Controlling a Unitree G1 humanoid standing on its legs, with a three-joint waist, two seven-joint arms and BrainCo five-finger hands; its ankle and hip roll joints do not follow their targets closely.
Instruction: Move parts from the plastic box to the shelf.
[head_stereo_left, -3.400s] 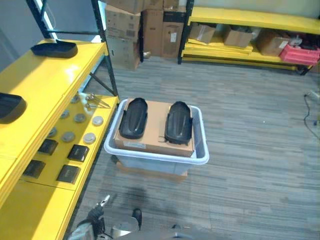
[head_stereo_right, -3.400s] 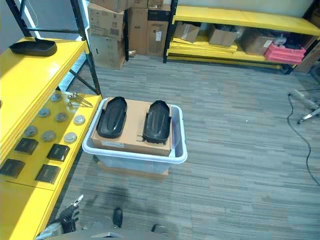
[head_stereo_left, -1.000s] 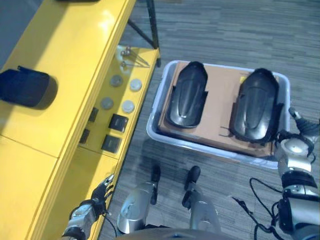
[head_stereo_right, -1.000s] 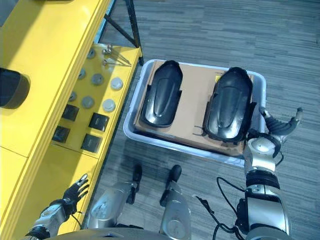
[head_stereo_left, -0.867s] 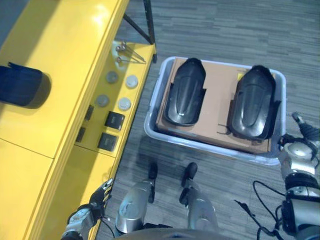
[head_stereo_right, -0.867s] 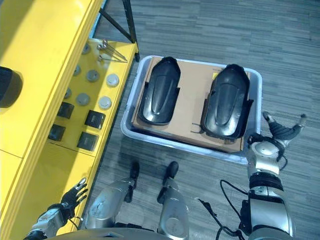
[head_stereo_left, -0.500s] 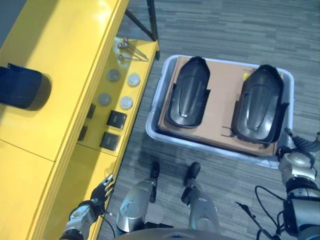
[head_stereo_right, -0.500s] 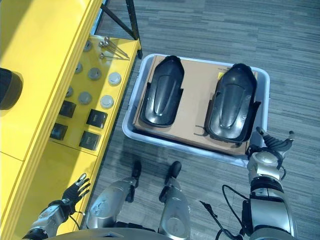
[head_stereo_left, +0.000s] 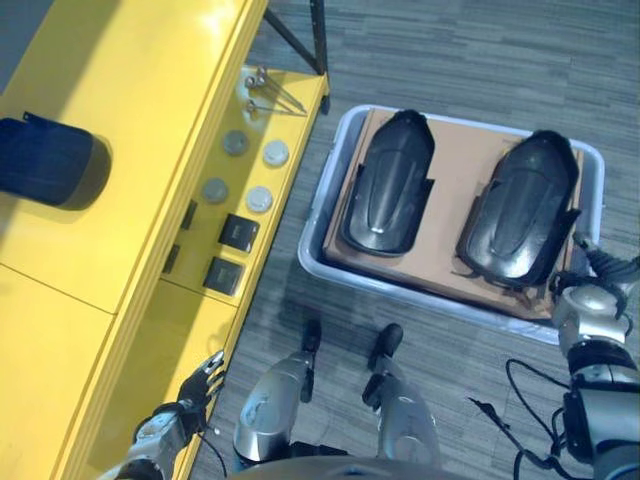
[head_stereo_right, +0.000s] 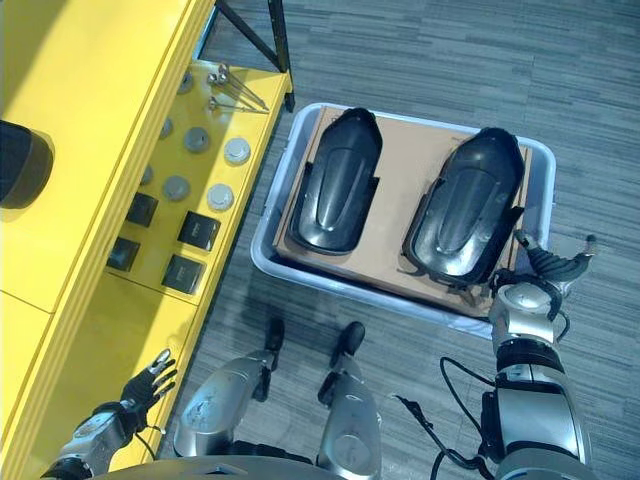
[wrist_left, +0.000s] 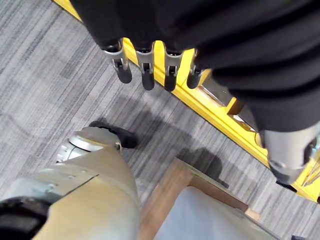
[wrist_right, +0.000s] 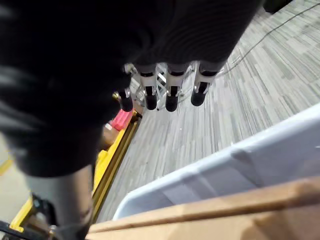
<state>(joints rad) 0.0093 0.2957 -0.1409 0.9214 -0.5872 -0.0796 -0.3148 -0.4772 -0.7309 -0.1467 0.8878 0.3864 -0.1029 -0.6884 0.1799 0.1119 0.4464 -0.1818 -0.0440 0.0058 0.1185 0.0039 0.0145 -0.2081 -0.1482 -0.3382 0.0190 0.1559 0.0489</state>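
Observation:
A pale plastic box (head_stereo_left: 320, 205) stands on the floor in front of me, lined with brown cardboard (head_stereo_left: 455, 180). Two black moulded parts lie side by side on it, the left part (head_stereo_left: 388, 185) and the right part (head_stereo_left: 520, 210). My right hand (head_stereo_left: 602, 282) is moving at the box's near right corner, just beside the right part, open and empty; its straight fingers (wrist_right: 170, 92) point past the box's rim (wrist_right: 210, 182). My left hand (head_stereo_left: 197, 383) hangs low by the yellow shelf's (head_stereo_left: 150, 110) front edge, open, fingers (wrist_left: 145, 70) relaxed.
One black part (head_stereo_left: 45, 160) rests on the shelf's upper level. The lower level holds round discs (head_stereo_left: 250, 170), black square pieces (head_stereo_left: 238, 232) and metal tools (head_stereo_left: 268, 90). A cardboard box (wrist_left: 165, 195) sits under the box. Grey carpet stretches to the right.
The view has tilted down and come closer to the box since the oldest frames. My right hand has risen to the box's near right corner and is still moving, open.

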